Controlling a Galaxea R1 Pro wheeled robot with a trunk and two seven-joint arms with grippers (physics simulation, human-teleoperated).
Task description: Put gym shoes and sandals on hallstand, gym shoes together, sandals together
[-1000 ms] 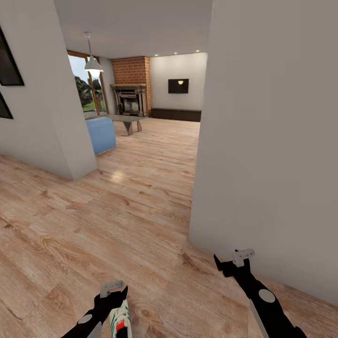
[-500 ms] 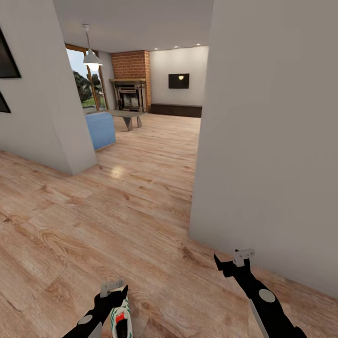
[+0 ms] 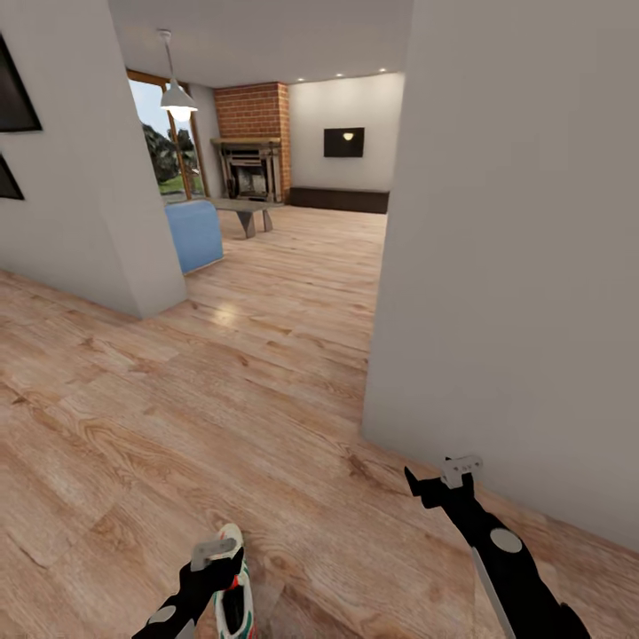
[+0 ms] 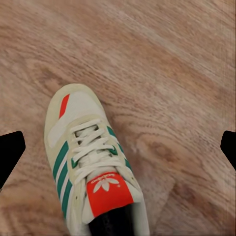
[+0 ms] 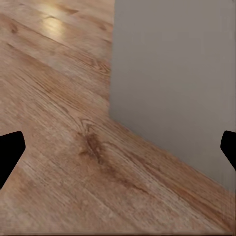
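- Gym shoe (image 4: 91, 162) lies on the corridor floor (image 3: 222, 417), directly beneath your left claw (image 4: 118, 147), whose fingers are spread wide.
- Your right claw (image 5: 118, 147), spread and empty, faces the grey wall (image 3: 515, 266) near the shoe.

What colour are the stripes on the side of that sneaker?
Green, on the white gym shoe, with a red-orange tongue label. The left wrist view shows it best.

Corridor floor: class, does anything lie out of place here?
Yes. One gym shoe lies on the corridor floor beneath the open left pincer, not on a rack. It looks upright and undamaged; nothing is spilled.
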